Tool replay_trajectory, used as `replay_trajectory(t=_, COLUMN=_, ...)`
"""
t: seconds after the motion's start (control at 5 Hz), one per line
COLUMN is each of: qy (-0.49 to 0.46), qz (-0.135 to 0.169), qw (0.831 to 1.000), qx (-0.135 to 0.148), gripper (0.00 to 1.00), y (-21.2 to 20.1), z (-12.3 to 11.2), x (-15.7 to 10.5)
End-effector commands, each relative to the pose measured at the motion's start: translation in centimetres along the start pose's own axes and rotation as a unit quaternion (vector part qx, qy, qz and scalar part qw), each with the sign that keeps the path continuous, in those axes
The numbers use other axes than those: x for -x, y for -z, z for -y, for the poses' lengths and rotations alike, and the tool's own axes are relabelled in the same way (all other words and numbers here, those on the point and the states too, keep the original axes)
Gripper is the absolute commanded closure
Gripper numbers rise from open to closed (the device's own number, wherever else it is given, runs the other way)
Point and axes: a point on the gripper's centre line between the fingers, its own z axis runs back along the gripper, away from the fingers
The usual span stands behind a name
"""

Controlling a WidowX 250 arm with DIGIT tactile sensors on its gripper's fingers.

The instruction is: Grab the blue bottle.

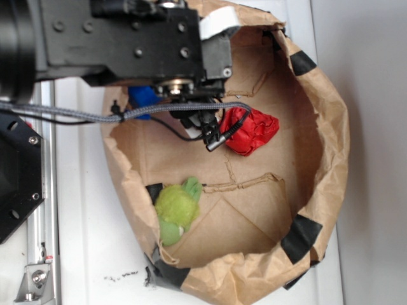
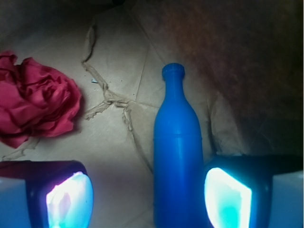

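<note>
Wrist view, end effector [image 2: 149, 199] wide open, blue bottle [image 2: 177, 156] between pads

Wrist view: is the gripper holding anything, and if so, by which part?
Nothing is held. The gripper is open, with the blue bottle lying between its fingers, close to the right one; the left finger stands well clear.

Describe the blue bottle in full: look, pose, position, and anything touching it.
The blue bottle is smooth, matte, bright blue plastic: a cylindrical body, sloping shoulder, narrow neck with a rounded lip. It lies on the brown paper floor of the bag, neck pointing away from the wrist camera. It sits between the open fingers of the gripper, close against the right-hand pad; actual contact cannot be told. In the exterior view the arm hides most of it.
</note>
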Motion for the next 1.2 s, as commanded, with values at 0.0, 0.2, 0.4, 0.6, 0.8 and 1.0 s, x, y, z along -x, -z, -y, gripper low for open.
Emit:
replay_trajectory(t=0.0, qy=0.006, qz=0.007, qw=1.000, qx=0.020, gripper=0.00, y=2.1, z=-0.4, x=-0.9)
replay_trajectory(t=0.2, qy=0.014, qz=0.009, qw=0.999, qx=0.033, gripper=0.00, y=3.9, z=0.5, x=-0.7)
replay_trajectory(t=0.4, qy=0.018, qz=0.000, qw=0.999, qx=0.042, gripper=0.00, y=4.8, z=0.9, x=-0.7)
replay_trajectory(t=0.6, qy=0.021, qz=-0.005, qw=0.999, qx=0.047, gripper=0.00, y=5.3, z=0.8, x=-0.7)
replay_trajectory(t=0.8, qy=0.020, qz=-0.008, qw=0.999, qx=0.049, gripper=0.00, y=5.3, z=0.6, x=-0.6)
replay_trajectory(t=1.0, qy=0.009, qz=-0.012, qw=0.999, qx=0.042, gripper=0.00, y=5.1, z=0.4, x=-0.6)
